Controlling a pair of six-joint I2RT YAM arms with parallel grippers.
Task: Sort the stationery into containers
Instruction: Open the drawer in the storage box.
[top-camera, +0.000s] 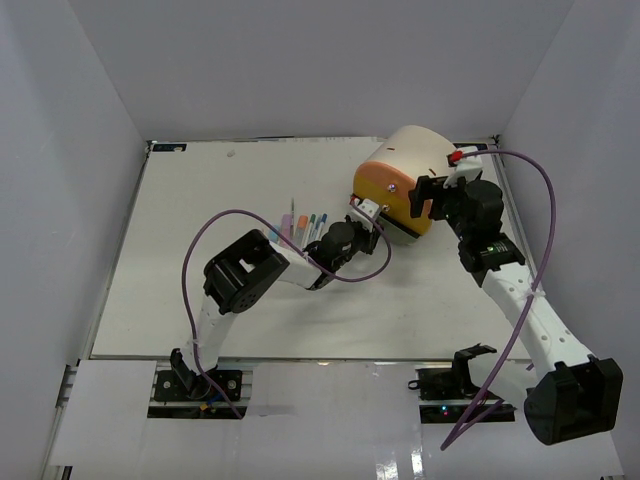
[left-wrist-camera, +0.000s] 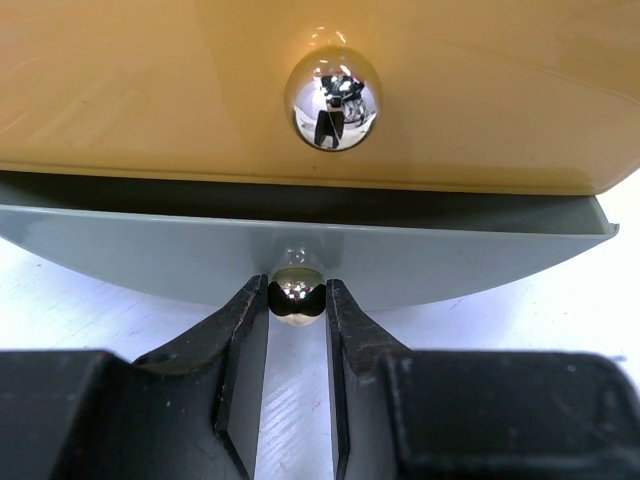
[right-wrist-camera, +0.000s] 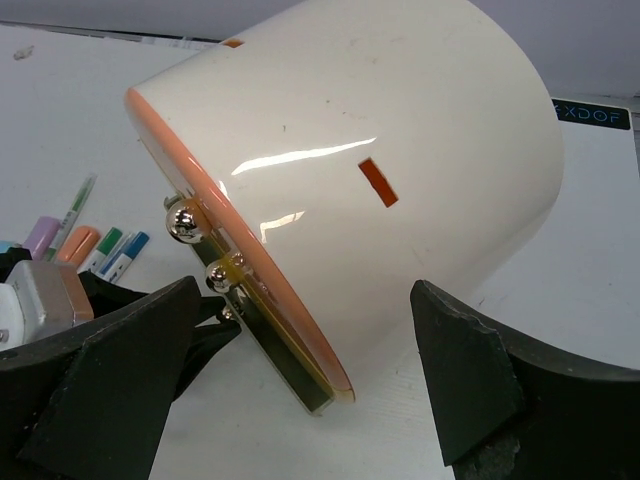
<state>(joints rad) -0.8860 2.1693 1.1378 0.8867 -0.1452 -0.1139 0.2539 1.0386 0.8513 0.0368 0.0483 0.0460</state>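
Observation:
The cream cylindrical organiser (top-camera: 420, 150) lies on its side, its round face (top-camera: 383, 185) towards the left arm. My left gripper (top-camera: 378, 226) is shut on the small brass knob (left-wrist-camera: 297, 291) of the grey bottom drawer (left-wrist-camera: 120, 245), which stands slightly out below the yellow drawer (left-wrist-camera: 150, 90). My right gripper (right-wrist-camera: 305, 290) is open, its fingers (right-wrist-camera: 455, 370) wide apart on either side of the organiser's body (right-wrist-camera: 400, 130); in the top view it is at the organiser's right side (top-camera: 432, 196). Several pens (top-camera: 300, 222) lie left of the organiser.
The pens also show at the left edge of the right wrist view (right-wrist-camera: 85, 235), in purple, orange, green and blue. White walls enclose the table (top-camera: 200, 300) on three sides. A purple cable (top-camera: 215, 225) loops over the left arm.

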